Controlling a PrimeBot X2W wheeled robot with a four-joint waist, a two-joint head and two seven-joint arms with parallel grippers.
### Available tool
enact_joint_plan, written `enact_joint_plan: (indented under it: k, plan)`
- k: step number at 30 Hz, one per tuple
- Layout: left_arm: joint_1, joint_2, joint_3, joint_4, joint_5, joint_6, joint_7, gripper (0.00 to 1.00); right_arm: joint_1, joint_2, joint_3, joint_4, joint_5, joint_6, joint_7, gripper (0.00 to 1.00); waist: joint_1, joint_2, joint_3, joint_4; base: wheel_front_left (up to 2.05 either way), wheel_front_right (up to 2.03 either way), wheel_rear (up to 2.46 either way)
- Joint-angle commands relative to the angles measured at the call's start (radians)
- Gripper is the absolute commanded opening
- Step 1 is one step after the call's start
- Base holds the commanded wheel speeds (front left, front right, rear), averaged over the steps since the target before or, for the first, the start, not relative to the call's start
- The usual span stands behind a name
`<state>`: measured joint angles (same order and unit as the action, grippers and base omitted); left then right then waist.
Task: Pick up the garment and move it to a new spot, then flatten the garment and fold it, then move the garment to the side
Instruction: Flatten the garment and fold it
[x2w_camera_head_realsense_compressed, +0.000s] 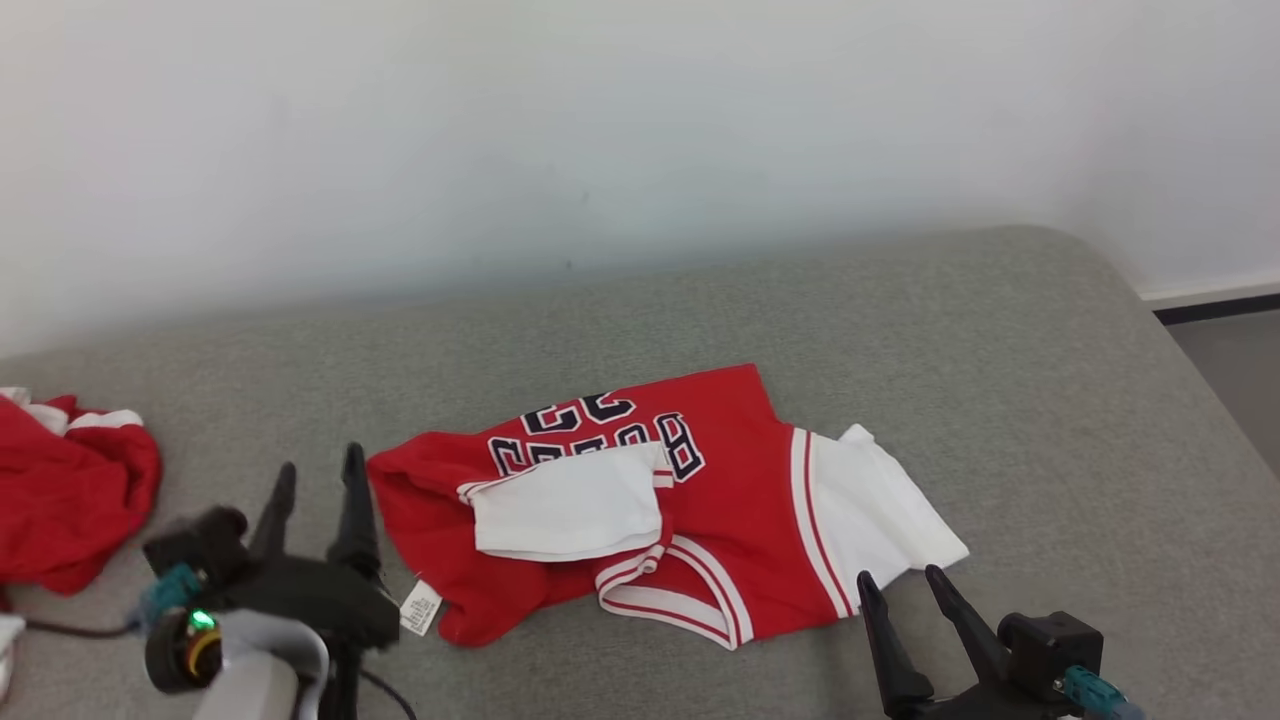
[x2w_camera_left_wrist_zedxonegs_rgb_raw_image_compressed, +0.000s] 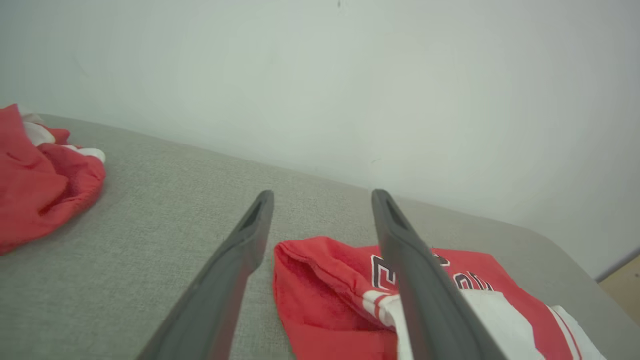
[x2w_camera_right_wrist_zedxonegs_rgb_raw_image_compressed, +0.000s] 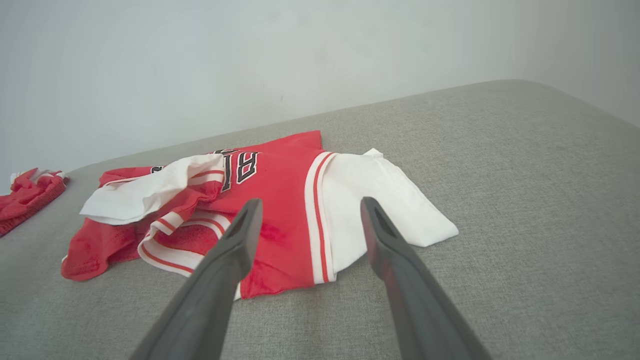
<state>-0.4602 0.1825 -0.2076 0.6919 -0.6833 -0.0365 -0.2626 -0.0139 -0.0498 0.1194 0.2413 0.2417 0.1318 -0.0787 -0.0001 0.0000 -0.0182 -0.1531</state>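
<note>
Garment (x2w_camera_head_realsense_compressed: 740, 500), a red jersey with white sleeves, lies crumpled mid-surface on the grey cushion (x2w_camera_head_realsense_compressed: 1000, 340). Its long axis runs left to right across the head view, and its dark lettering reads upside down from the robot's side. At far left a second red cloth (x2w_camera_head_realsense_compressed: 70, 490) sits bunched, well apart. The left gripper (x2w_camera_head_realsense_compressed: 318, 468) is poised just beside the jersey's left end, fingers spread and empty, pointing toward the wall (x2w_camera_head_realsense_compressed: 600, 130). One white sleeve (x2w_camera_head_realsense_compressed: 570, 510) is folded over the chest; another fans out at the right end. The right gripper (x2w_camera_head_realsense_compressed: 900, 577) stands near that end, fingers spread, holding nothing, leaning leftward.
</note>
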Motion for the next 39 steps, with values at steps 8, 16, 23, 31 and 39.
enact_joint_plan:
  k: [8,16,23,31,39]
  plan:
    - [0.26,-0.037,0.04,-0.307,0.176,-0.036,-0.003,1.0,-0.039,-0.001,0.097,0.022,0.034,-0.002,0.092,1.0,0.0001,0.0,-0.006,0.115,0.0,0.0,0.0]
    - [0.398,-0.049,0.036,-0.475,0.26,-0.077,-0.003,1.0,-0.131,-0.001,0.133,0.118,0.09,-0.002,0.214,1.0,0.0001,0.0,-0.002,0.225,0.0,0.0,0.0]
    - [0.446,-0.069,0.032,-0.498,0.286,-0.087,-0.003,1.0,-0.226,-0.001,0.115,0.271,0.208,-0.002,0.273,1.0,0.0001,0.0,0.002,0.342,0.0,0.0,0.0]
    - [0.442,-0.068,0.025,-0.49,0.289,-0.092,-0.003,1.0,-0.312,-0.001,0.1,0.449,0.232,-0.002,0.214,1.0,0.0001,0.0,0.004,0.413,0.0,0.0,0.0]
    - [0.461,-0.072,0.02,-0.475,0.276,-0.095,-0.003,1.0,-0.368,-0.002,0.059,0.557,0.1,-0.002,0.11,0.0,0.0001,0.0,-0.012,0.402,0.0,0.0,0.0]
